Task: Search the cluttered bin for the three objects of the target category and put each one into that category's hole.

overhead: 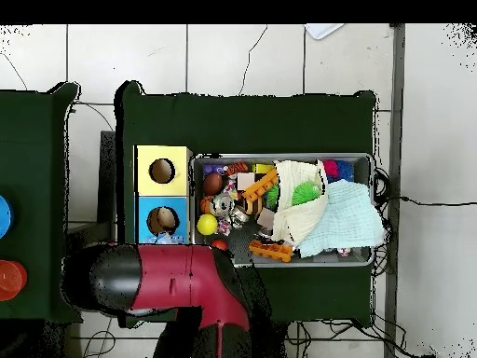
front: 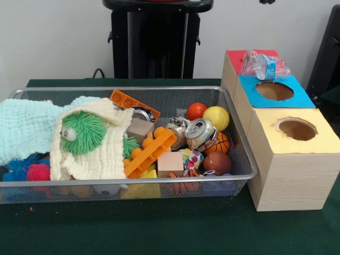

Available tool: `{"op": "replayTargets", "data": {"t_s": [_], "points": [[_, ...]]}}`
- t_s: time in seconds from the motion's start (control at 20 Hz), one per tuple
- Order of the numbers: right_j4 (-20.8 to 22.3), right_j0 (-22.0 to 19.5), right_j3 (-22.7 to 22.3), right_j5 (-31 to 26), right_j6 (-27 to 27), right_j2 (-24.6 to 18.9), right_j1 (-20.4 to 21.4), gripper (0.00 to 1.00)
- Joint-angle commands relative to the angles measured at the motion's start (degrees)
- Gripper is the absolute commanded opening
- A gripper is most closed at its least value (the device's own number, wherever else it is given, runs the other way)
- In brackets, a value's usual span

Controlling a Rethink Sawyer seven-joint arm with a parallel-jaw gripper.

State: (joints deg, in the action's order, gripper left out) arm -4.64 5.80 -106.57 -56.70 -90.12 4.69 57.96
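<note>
My gripper (front: pixel 267 1) barely shows, high above the red-topped wooden box (front: pixel 234 55); I cannot tell if it is wide or narrow. A crumpled clear plastic wrapper (front: pixel 263 65) lies on that red top. Its likely fellows, the crushed silver cans (front: pixel 201 133), lie mid-bin in the wire mesh bin (front: pixel 240 139); I should come straight down, clear of the balls.

A wire bin (front: pixel 234 139) sits on the bench (front: pixel 159 234), with a row of three boxes (front: pixel 289 170) just beside it on the front view's right. In the bin, cloths (front: pixel 101 154) fill the left half with a fuzzy toy (front: pixel 84 133) on them; balls (front: pixel 216 117), a can (front: pixel 200 133) and blocks (front: pixel 150 153) crowd the right half. A wrapped bag (front: pixel 261 66) lies on the farthest box.
</note>
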Motion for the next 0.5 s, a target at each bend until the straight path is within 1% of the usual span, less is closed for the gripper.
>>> {"op": "replayTargets", "data": {"t_s": [0.05,0.2,0.35,0.5], "points": [[-1.9,0.3,-15.7,8.5,-6.8,-0.9,1.5,0.0],[-1.9,0.9,-18.5,12.5,-7.7,-1.3,1.6,0.0],[-1.5,0.5,-20.6,19.1,-7.9,-2.6,-0.8,0.0],[-1.4,-0.2,-21.2,24.3,-8.3,-3.8,-3.7,0.0]]}}
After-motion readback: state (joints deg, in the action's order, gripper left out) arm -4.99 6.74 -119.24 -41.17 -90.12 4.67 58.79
